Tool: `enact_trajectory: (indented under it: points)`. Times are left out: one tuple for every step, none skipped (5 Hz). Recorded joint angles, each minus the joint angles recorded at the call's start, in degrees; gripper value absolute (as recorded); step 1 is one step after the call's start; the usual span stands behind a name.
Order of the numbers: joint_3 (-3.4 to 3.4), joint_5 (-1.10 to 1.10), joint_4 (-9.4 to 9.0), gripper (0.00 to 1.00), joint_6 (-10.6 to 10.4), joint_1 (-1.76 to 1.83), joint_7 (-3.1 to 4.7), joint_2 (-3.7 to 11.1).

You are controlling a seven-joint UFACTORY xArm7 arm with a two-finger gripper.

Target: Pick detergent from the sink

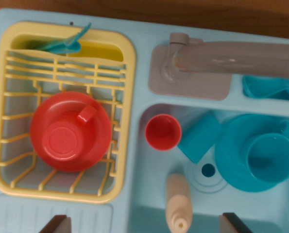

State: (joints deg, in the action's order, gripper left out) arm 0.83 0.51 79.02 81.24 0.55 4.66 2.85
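Detergent (178,204) standing in sink (149,213) w/ red cup (162,132); gripper (144,225) jaws apart.

Rack: the yellow plastic dish rack (120,53) fills the 9 o'clock side of the light blue plastic toy sink unit (139,87).
In rack: the red plastic cup, upside down (66,138), sits on the red plastic plate (98,145); the teal plastic utensil (66,44) lies at 12 o'clock in the rack's end compartment.
Faucet: the grey plastic faucet (217,60) stands at 12 o'clock of the sink basin (149,204), spout running toward 3 o'clock.
In basin: the small red plastic cup, upright (162,132), at 9 o'clock; the teal plastic cup on its side just beside it; the teal plastic cup (270,158) on the teal plastic plate (231,160) at 3 o'clock; the beige plastic detergent bottle (178,201) at 6 o'clock.
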Motion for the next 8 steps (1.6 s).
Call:
enact_trajectory:
  points:
    - [0.00,0.00,0.00,0.00,0.00,0.00,0.00,0.00]
    - [-0.31,-0.24,-2.38,0.00,-2.44,-0.22,1.16,0.12]
    - [-0.31,-0.24,-2.38,0.00,-2.44,-0.22,1.16,0.12]
    - [-0.63,-0.48,-4.76,0.00,-4.88,-0.44,2.31,0.25]
    - [-0.63,-0.48,-4.76,0.00,-4.88,-0.44,2.31,0.25]
    - [-0.97,-0.74,-7.35,0.00,-7.53,-0.68,3.57,0.38]
    - [-0.97,-0.74,-7.35,0.00,-7.53,-0.68,3.57,0.38]
    - [-1.32,-1.01,-10.01,0.00,-10.25,-0.93,4.86,0.52]
